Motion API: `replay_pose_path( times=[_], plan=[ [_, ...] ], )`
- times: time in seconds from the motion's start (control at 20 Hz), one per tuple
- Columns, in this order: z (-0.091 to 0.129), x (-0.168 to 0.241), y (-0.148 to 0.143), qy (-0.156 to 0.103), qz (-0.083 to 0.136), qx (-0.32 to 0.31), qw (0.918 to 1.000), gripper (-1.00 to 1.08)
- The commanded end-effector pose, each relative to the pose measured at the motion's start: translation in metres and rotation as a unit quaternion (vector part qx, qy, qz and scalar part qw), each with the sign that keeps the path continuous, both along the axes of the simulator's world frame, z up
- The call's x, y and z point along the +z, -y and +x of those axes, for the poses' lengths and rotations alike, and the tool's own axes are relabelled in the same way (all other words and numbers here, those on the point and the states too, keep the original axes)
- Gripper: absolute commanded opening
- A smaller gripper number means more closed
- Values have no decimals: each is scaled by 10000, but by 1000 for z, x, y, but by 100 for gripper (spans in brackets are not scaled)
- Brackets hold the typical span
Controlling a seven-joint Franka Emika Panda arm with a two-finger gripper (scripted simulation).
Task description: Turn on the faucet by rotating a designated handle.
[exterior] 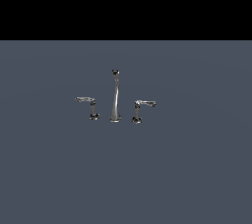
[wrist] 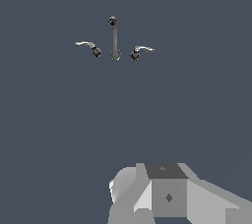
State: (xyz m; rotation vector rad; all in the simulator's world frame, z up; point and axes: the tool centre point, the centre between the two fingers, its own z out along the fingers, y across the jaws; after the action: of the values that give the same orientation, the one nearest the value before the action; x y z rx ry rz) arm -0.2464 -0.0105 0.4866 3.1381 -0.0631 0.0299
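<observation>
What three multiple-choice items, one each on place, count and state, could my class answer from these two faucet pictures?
1. In the exterior view, the spout stands
A) between the two handles
B) left of both
C) right of both

2. Separate chrome pieces in the faucet set:
A) two
B) three
C) five

3. The handle with its lever pointing to the exterior view's right is
A) gripped by jaws
B) lying flat
C) upright and untouched

Answers: 1 A, a handle stands on either side; 2 B, spout plus two handles; 3 C, nothing is near it.

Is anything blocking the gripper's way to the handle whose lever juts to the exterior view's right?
Nothing visible does. In the wrist view only bare floor lies between the gripper and the handle. The spout and the twin handle stand off to its side, not in front.
</observation>
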Motion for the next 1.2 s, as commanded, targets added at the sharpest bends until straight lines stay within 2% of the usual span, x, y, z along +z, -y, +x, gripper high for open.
replay_pose_path(
  times=[0.0, 0.35, 0.7, 0.95, 1.15],
  plan=[
    [0, 0, 0, 0, 0, 0, 10000, -100],
    [5, -7, -3, -1, 2, -151, 9999, -100],
    [20, -29, -11, -5, 10, -607, 9982, -100],
    [38, -55, -19, -10, 19, -1123, 9937, -100],
    [56, -79, -25, -14, 28, -1619, 9868, -100]
  ],
)
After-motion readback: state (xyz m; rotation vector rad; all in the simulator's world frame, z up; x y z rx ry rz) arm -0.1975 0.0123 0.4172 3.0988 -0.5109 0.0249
